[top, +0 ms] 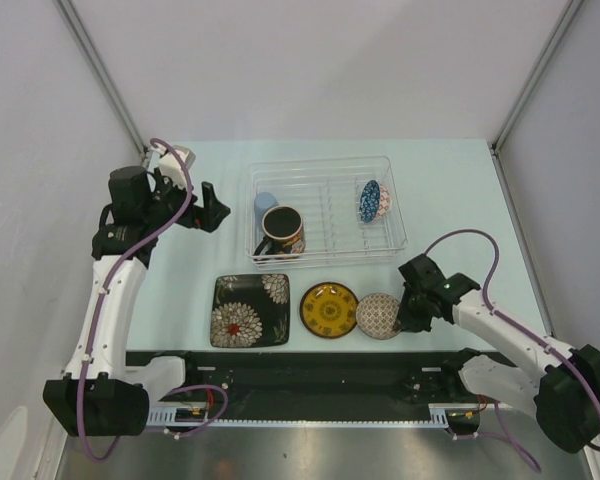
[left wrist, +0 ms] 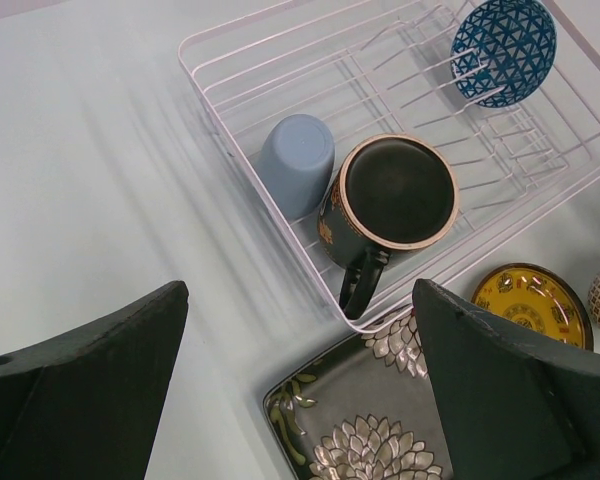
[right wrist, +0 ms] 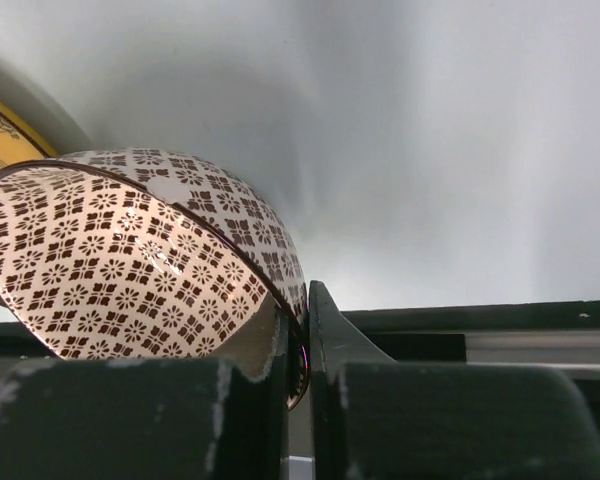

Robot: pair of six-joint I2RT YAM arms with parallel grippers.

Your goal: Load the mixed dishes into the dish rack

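Rack from above: clear rectangular ribbed plastic dish rack stands mid-way across the pale counter, beyond the row of loose dishes.
Rack contents: pale blue cup and dark floral mug sit just beside each other at the left end. A blue patterned bowl stands on edge toward the right end.
Counter row: black square floral plate, yellow round saucer and brownish patterned bowl run left to right, near the dish rack's front wall.
Left end effector: just left of the dish rack, holding nothing.
Right end effector: at the right side of the brownish patterned bowl.
Left wrist view: fingers are spread wide apart with nothing between them. Beyond them the dark floral mug shows its mouth, its handle at the dish rack's near wall. A corner of the black square floral plate lies just outside that wall.
Right wrist view: fingers are pinched together on the rim of the brownish patterned bowl, one inside and one outside. The edge of the yellow round saucer shows at the far left.
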